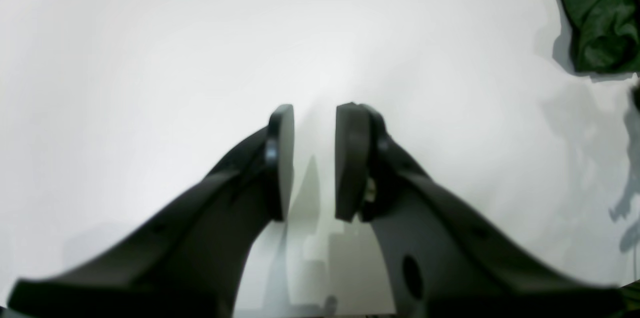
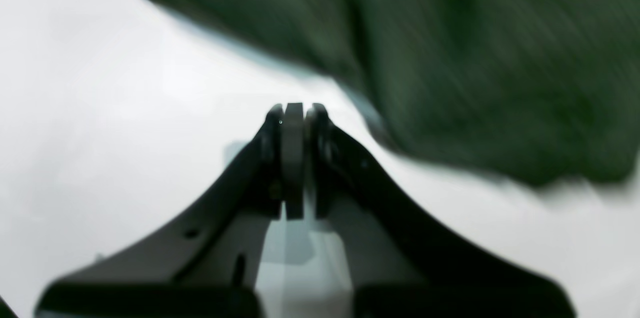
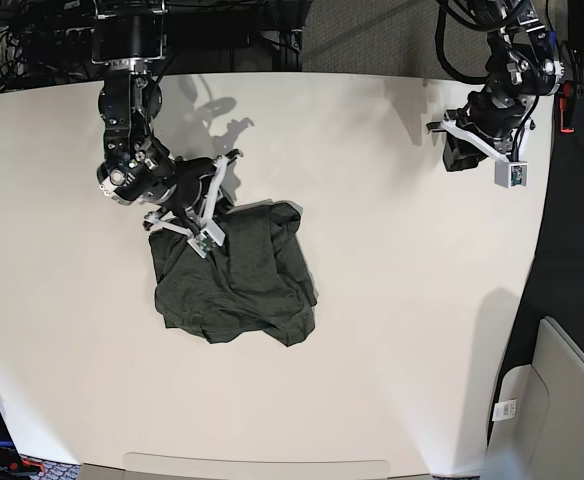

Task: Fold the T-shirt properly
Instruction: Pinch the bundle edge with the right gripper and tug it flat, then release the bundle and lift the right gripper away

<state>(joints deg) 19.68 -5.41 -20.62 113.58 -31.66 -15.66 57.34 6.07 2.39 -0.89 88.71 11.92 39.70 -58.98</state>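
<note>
The T-shirt (image 3: 234, 275) is a dark olive-green heap, crumpled on the white table left of centre in the base view. My right gripper (image 2: 293, 108) is shut, pads pressed together with nothing visible between them. It hovers over bare table at the shirt's upper-left edge. The fabric (image 2: 475, 58) shows blurred just ahead and to the right of the fingers. My left gripper (image 1: 314, 108) is open and empty over bare table, far off at the back right. Only a corner of the shirt (image 1: 600, 8) reaches its view.
The white table (image 3: 392, 330) spreads around the shirt on all sides. The right arm (image 3: 162, 180) reaches in from the back left, the left arm (image 3: 487, 130) from the back right. A grey chair (image 3: 562, 400) stands beyond the table's right edge.
</note>
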